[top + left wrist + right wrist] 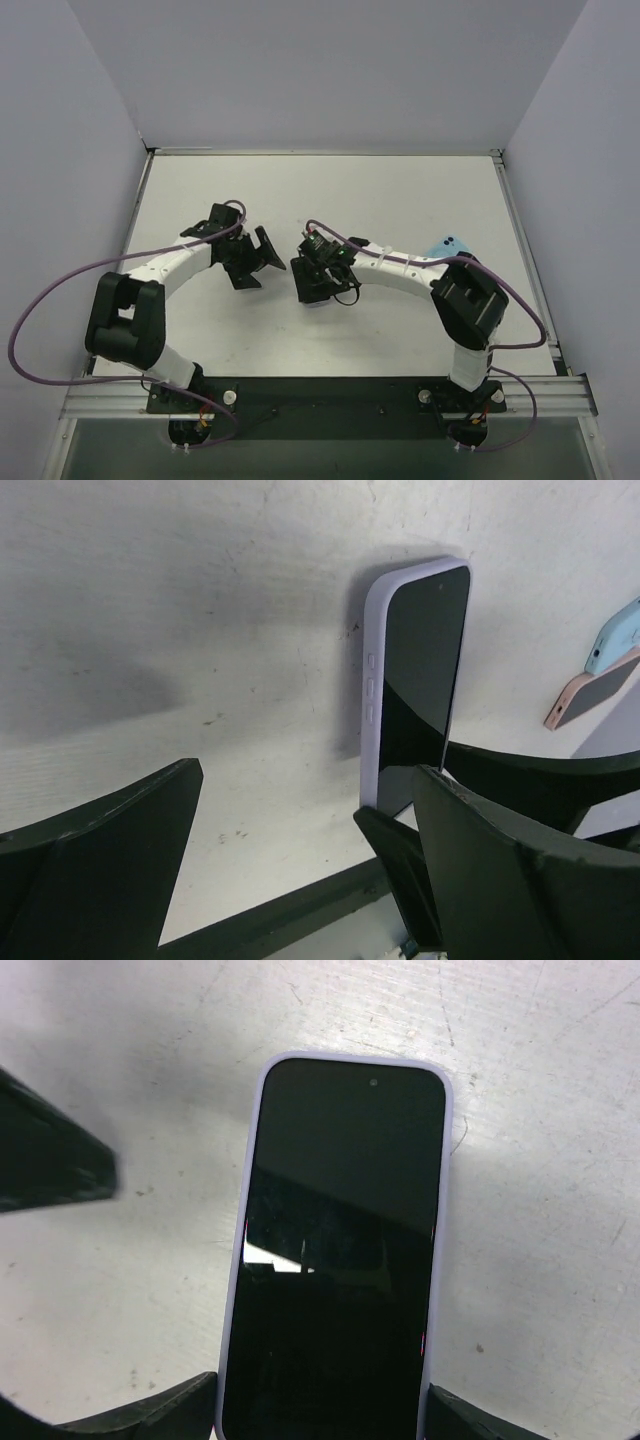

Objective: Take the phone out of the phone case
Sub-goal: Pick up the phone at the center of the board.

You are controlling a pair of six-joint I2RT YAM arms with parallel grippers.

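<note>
My right gripper [320, 1405] clamps the case [372, 760] by its 2 long edges, phone [340, 1260] inside; my left gripper [312, 780] gapes wide alongside, table [100, 1290] showing around.

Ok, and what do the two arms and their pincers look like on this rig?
Both the left arm and right arm have white links with chunky black joints. A purple cable loops from each wrist back to its base. The left pincer and right pincer are black, with broad wedge-shaped fingers, scuffed along the edges. No markings that I can make out.
</note>
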